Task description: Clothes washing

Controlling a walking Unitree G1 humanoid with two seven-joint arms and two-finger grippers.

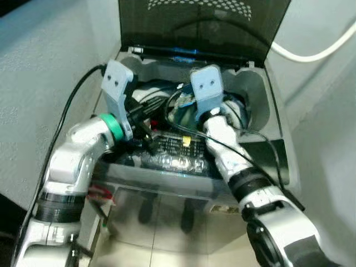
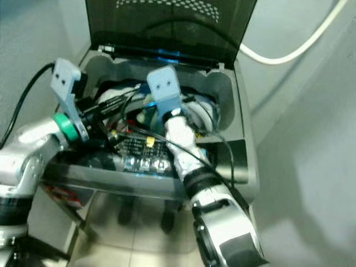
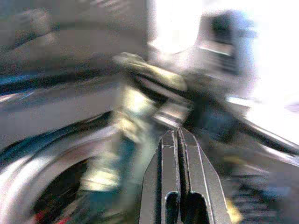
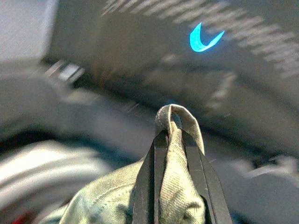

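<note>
Right end effector (image 4: 169,140) pinches garment (image 4: 175,186) (olive fabric).

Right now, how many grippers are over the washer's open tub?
2. The left gripper is shut and empty at the tub's left; the right gripper is pinching an olive garment over the washing machine opening.

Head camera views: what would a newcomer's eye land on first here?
First, the top-loading washing machine with its dark lid raised, and both silver arms reaching into its opening. The right gripper is pinched shut on a fold of olive-green cloth over the drum, while the left gripper, fingers closed together, sits close beside it near more pale cloth, which is blurred. A white hose runs along the wall behind the machine.
</note>
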